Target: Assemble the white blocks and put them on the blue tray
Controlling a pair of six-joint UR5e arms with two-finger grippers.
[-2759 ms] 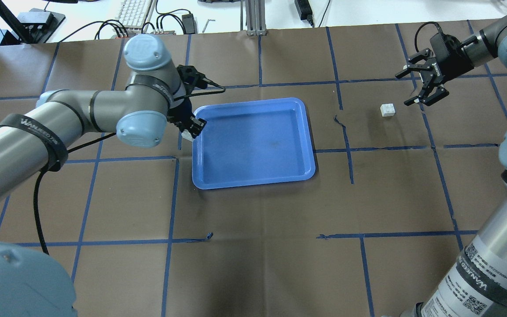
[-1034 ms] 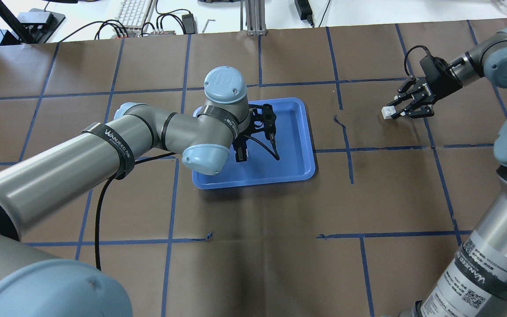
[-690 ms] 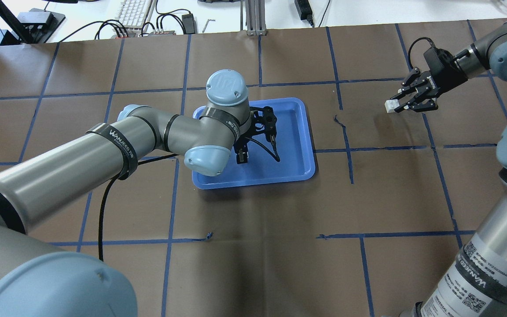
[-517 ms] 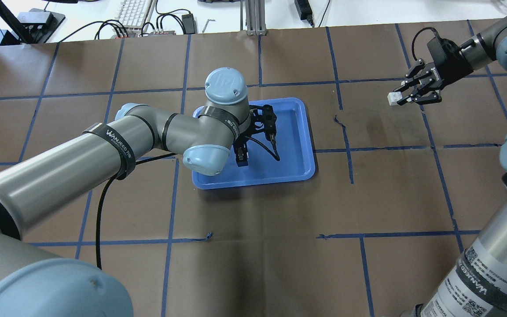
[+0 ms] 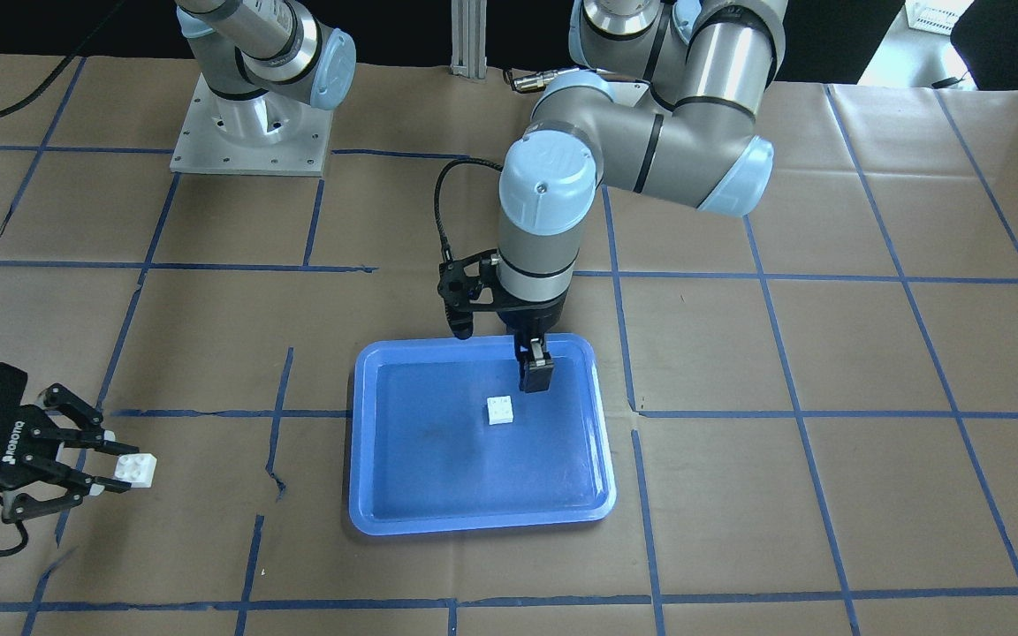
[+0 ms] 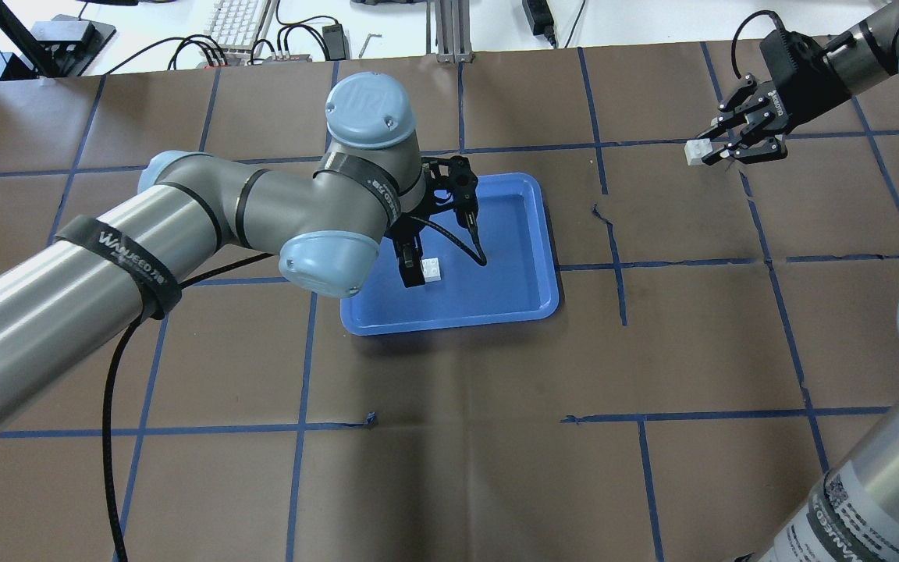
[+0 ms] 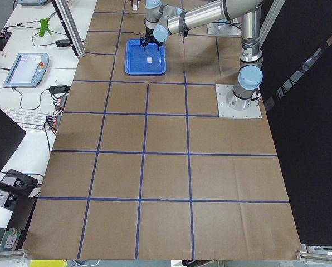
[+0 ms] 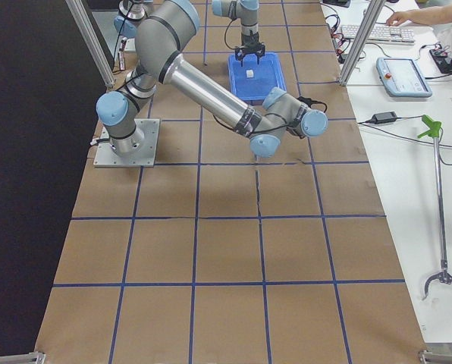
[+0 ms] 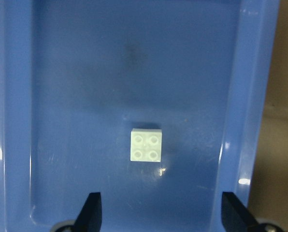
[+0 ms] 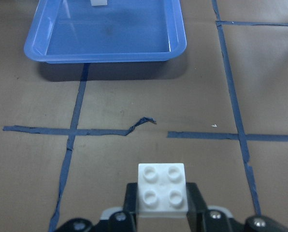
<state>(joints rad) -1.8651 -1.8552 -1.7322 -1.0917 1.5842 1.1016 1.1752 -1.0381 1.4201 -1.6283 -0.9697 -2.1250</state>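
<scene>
The blue tray [image 6: 449, 321] lies at the table's middle. One white block [image 6: 432, 268] lies studs up on the tray floor, also in the front view [image 5: 500, 410] and the left wrist view [image 9: 146, 145]. My left gripper [image 6: 410, 261] hangs open just above the tray [image 9: 252, 96], beside that block and not touching it. My right gripper [image 6: 711, 148] is shut on the second white block [image 6: 695, 151] and holds it above the table, far to the right of the tray. That block [image 10: 162, 188] sits studs up between the fingers; the tray [image 10: 105, 57] is ahead of it.
Brown paper with a blue tape grid covers the table. A keyboard [image 6: 239, 23], cables and an aluminium post [image 6: 449, 31] lie past the far edge. The right arm's base plate [image 5: 248, 132] is bolted at the robot's side.
My left gripper carried its block from the tray's left edge onto the tray floor, let go and rose. My right gripper shut on the other block and lifted it up and back.
</scene>
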